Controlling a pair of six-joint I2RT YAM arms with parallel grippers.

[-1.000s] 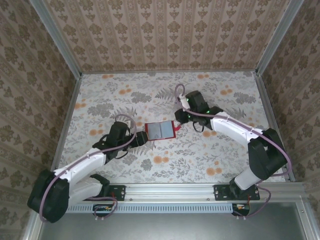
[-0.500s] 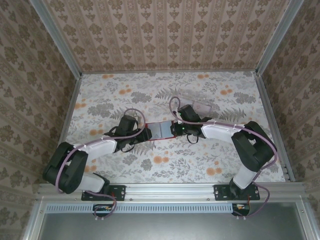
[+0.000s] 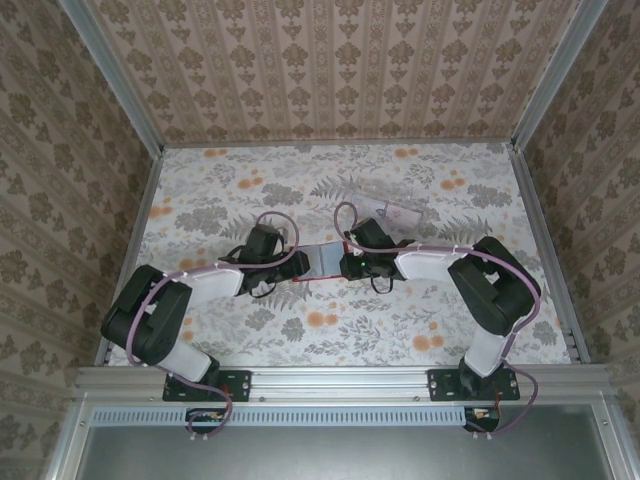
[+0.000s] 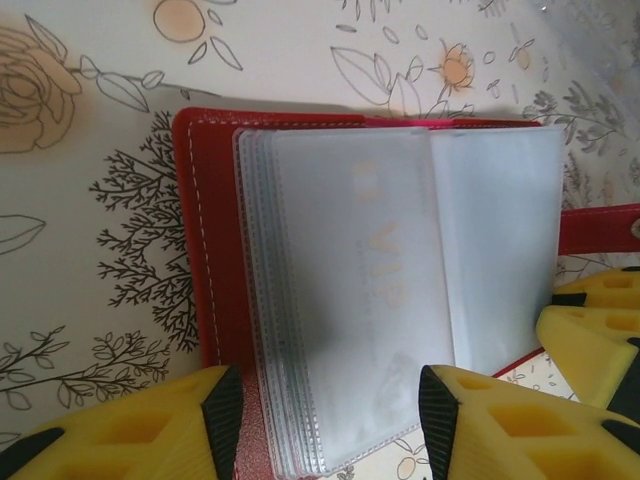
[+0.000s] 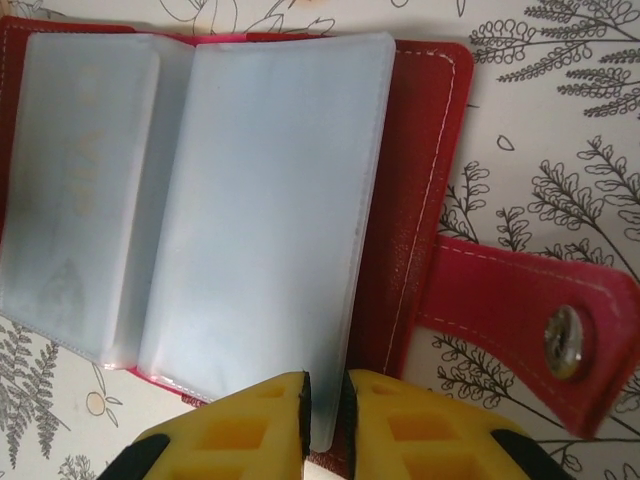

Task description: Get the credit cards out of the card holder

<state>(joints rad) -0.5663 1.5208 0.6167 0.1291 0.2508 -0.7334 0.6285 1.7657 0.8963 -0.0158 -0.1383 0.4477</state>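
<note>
The red card holder (image 3: 322, 258) lies open on the flowered table between both grippers. Its frosted sleeves face up (image 4: 340, 290), with the red closing tab (image 5: 520, 320) off to the side. One of the credit cards (image 4: 385, 270), pale with faint VIP lettering, shows through a sleeve on the left half and is also in the right wrist view (image 5: 85, 150). My left gripper (image 4: 330, 410) is open, its pads over the left half's near edge with the sleeve stack between them. My right gripper (image 5: 323, 415) is slightly open around the near edge of a frosted sleeve (image 5: 290, 220) on the right half.
A pale, clear, oblong plastic piece (image 3: 395, 211) lies on the table just behind the right arm. The right gripper's yellow fingers (image 4: 590, 335) sit close beside my left gripper. Aluminium rails and patterned walls enclose the table (image 3: 200, 180).
Both arms have closed in on the open card holder, the left from the lower left and the right from the upper right. The clear plastic piece has come into view behind the right arm.
</note>
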